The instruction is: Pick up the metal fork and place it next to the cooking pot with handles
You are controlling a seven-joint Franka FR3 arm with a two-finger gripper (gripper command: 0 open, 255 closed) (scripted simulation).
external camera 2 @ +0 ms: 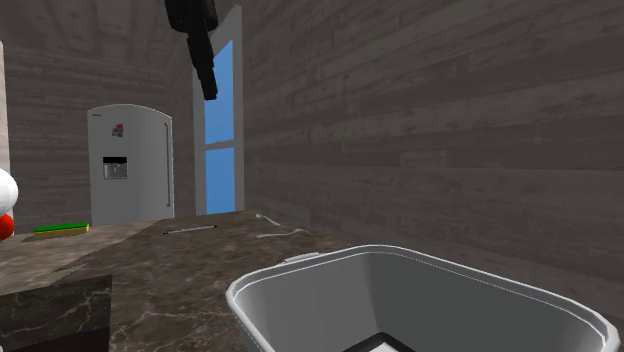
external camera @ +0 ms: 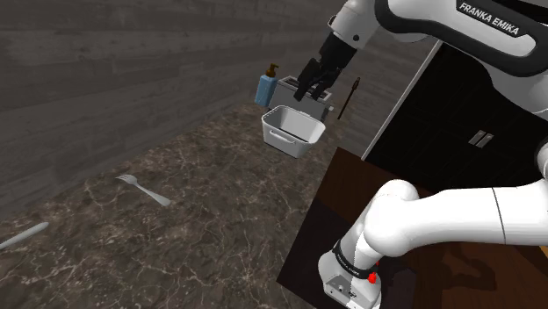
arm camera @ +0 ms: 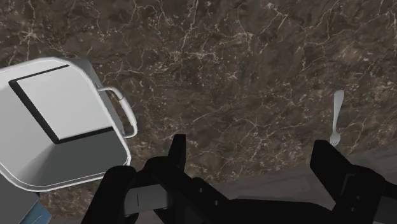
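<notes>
While jaws gape empty, the fork lies apart.

In the shoulder view, my gripper hangs at the pot's one o'clock. The fork lies on the counter at its eight o'clock, well apart.

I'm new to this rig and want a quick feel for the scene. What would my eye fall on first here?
First, the pale square pot with handles, sitting on the dark marbled counter near the wall, with the black hand hanging open in the air close above it. Next, the fork, lying alone on the counter well off toward the shoulder view's left, apart from the pot.
</notes>
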